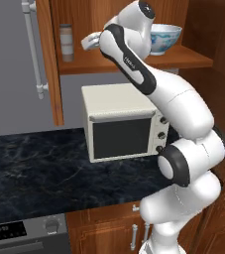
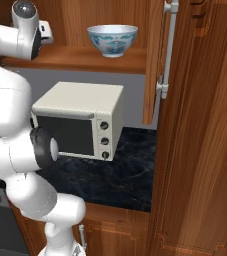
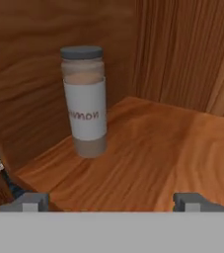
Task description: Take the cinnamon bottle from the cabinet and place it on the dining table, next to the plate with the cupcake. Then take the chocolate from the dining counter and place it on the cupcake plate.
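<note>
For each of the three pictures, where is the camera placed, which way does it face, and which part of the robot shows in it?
Left base view: behind the arm, left; faces the cabinet shelf, cinnamon bottle and oven; arm at right.
Right base view: behind, right; faces the same shelf, oven and bowl; arm at left.
Hand view: on the hand, facing the bottle; open fingers at the bottom.
Both base views share oven and bowl.

Bottle (image 3: 84,101) upright on the wooden shelf (image 3: 148,153), left of centre, near the back corner where the two wood walls meet. Grey cap, white label, brownish contents. Gripper (image 3: 111,201) wide apart, a fingertip (image 3: 30,201) low at each side; bottle sits ahead of them, well clear, nothing between the fingers.
</note>
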### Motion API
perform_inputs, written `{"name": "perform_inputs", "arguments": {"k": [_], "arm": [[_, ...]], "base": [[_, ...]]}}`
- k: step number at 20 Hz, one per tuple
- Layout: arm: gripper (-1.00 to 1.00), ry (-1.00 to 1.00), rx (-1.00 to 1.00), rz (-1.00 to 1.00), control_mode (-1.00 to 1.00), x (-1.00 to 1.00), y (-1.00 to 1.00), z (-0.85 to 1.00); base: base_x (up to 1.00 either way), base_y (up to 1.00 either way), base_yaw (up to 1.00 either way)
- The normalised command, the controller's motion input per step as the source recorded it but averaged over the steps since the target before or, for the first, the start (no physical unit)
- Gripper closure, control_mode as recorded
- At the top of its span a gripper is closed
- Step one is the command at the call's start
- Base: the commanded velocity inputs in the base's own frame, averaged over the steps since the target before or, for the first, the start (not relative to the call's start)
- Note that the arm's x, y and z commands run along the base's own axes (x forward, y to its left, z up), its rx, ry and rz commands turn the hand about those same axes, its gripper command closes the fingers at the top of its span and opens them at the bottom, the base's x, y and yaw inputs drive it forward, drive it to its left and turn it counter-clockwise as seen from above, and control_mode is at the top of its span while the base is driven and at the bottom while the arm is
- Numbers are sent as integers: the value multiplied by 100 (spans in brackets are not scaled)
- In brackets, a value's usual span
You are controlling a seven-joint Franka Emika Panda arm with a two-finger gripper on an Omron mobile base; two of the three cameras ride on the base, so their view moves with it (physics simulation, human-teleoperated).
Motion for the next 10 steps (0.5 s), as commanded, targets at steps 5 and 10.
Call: {"name": "perform_inputs", "arguments": {"k": [5, 10], "arm": [[-100, 0, 0, -1, -100, 72, 66, 2], [-100, 0, 0, 0, -100, 39, 31, 0]], "base": [[0, 0, 0], [0, 0, 0]]}}
